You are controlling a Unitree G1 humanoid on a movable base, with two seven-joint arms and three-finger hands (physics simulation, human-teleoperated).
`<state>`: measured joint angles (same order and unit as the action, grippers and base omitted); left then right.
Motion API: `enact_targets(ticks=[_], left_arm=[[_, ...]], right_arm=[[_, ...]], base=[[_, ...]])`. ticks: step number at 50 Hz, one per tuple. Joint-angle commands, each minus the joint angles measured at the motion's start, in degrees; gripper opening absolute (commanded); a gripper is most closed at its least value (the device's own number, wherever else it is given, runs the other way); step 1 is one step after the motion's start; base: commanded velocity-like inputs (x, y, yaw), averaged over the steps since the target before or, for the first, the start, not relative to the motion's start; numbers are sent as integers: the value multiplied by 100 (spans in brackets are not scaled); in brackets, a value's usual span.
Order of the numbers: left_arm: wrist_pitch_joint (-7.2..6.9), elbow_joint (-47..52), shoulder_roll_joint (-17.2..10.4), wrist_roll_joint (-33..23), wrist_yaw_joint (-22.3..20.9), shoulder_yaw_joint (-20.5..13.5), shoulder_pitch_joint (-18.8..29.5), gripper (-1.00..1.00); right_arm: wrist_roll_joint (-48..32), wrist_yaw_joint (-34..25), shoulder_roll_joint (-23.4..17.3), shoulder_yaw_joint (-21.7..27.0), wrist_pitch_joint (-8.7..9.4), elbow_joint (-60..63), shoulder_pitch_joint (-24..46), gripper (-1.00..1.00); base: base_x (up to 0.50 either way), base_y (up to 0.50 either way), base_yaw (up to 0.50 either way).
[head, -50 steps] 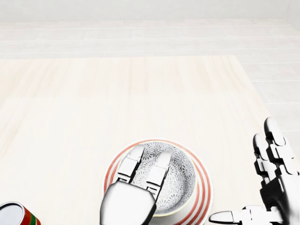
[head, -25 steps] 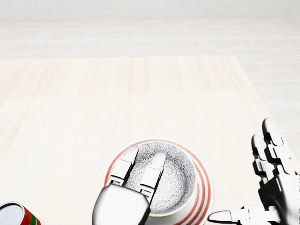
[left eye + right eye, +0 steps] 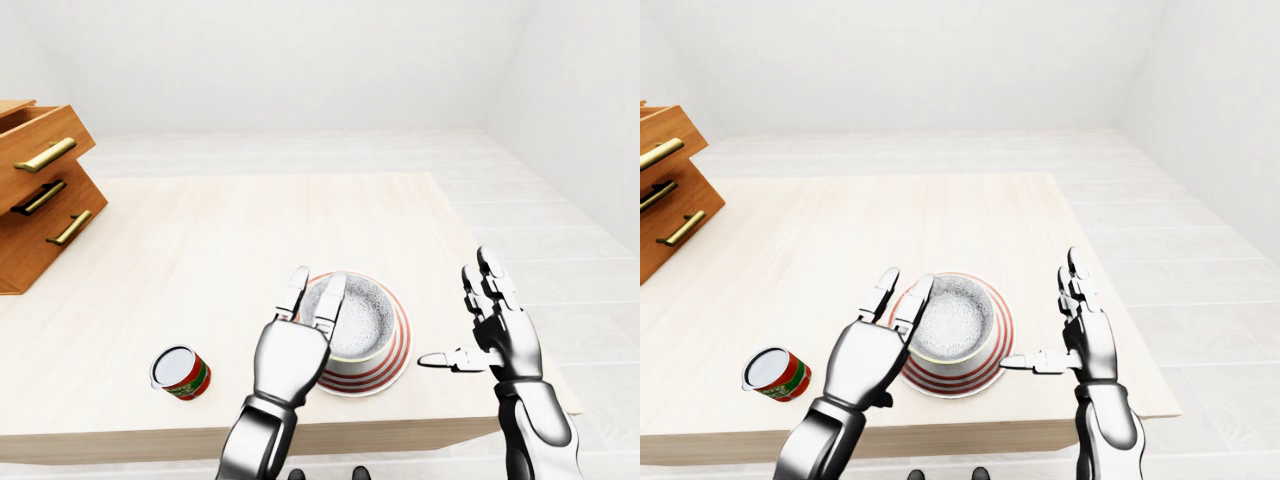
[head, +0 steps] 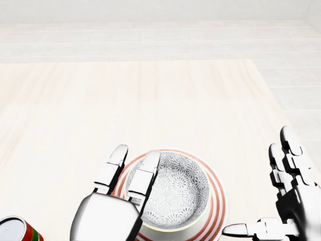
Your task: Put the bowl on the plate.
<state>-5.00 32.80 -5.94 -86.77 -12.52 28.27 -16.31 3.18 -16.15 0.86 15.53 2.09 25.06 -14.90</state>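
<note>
Head view: the bowl (image 4: 175, 193) is sitting inside the red-ringed plate (image 4: 217, 201), close to the table (image 4: 150, 100) edge that is lying out of sight below the view, so the placing is looking done. The left hand (image 4: 106, 217) is hanging at the bowl's left rim with its fingers (image 4: 144, 176) stretched out and parted, gripping nothing. One fingertip is lying at or over the rim, though I cannot tell whether it is touching. That is where trouble is waiting: if this hand is drawn away low, a finger may be hooking the rim and tipping the bowl, or dragging bowl and plate toward the nearby edge.

Left-eye view: the right hand (image 3: 495, 330) is standing spread, fingers upright, beyond the plate's right side, its thumb pointing at the plate yet apart from it. A sideways drift there could be nudging the plate. A red can (image 3: 180, 372) is standing well left of the plate, near the same edge.

Right-eye view: a wooden drawer chest (image 3: 665, 190) is occupying the table's left edge toward the top of the view, well apart. Nothing is blocking either hand's way upward.
</note>
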Motion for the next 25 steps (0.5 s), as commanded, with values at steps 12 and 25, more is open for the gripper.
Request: enact_targets(ticks=[12, 25], left_arm=[[0, 1664, 0, 423, -1286, -993, -37, 100], [334, 1915, 208, 1066, -1791, -2050, 31, 100]], right_arm=[[-13, 54, -6, -8, 188, 214, -3, 100], [-41, 42, 19, -8, 279, 417, -43, 100]], base=[[0, 0, 0], [0, 0, 0]])
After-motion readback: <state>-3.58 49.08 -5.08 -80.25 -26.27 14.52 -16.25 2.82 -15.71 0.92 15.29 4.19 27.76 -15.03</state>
